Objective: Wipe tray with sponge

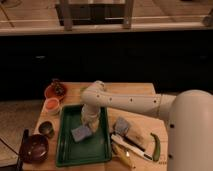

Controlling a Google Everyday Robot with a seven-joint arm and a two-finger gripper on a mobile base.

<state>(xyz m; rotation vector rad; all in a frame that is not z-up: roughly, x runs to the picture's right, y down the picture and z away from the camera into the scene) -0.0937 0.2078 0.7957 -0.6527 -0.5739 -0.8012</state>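
The dark green tray (67, 150) lies on the wooden table, left of centre. The blue-grey sponge (80, 133) lies flat inside it, in its upper middle. My gripper (90, 123) hangs down from the white arm (130, 102) into the tray. Its tip is right at the sponge's upper right edge. The arm reaches in from the lower right.
A grey-blue piece on a beige block (126, 128), a banana (123, 154), a black-handled tool (134, 145) and a green vegetable (155, 147) lie right of the tray. A dark bowl (34, 148), a small cup (46, 128), an orange bowl (52, 105) and a red dish (55, 90) stand to its left.
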